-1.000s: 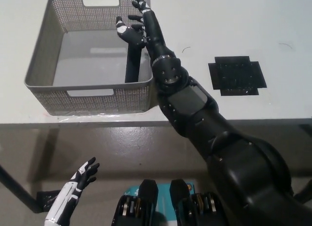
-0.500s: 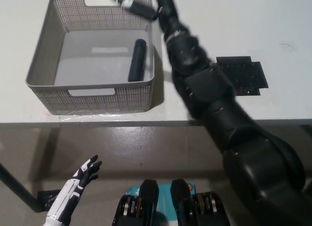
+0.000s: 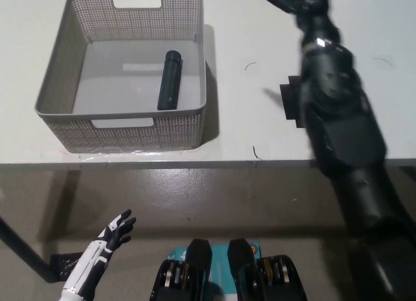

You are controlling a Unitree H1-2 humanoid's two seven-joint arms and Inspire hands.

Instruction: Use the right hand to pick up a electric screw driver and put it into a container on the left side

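Screwdriver: the black electric screw driver (image 3: 169, 80) lies flat on the floor of the container, right of the middle, its length running from the far side toward the near side and leaning a little. Nothing touches it.

Container: the grey mesh basket (image 3: 56, 77) sits on the left part of the white table (image 3: 260, 28), close to the near edge, with cut-out handles in its near and far walls.

My right arm: my black right arm (image 3: 338, 112) reaches up along the right side of the table, well apart from the basket, blurred with motion.

My right hand: it runs out of the top edge of the view, so I cannot tell how far open it is or whether it has anything in it.

Black mat: a flat black mat (image 3: 290, 96) lies on the table, mostly hidden under my right arm.

My left hand: my white left hand (image 3: 112, 233) rests low at the lower left, below the table edge, fingers spread, nothing in it.
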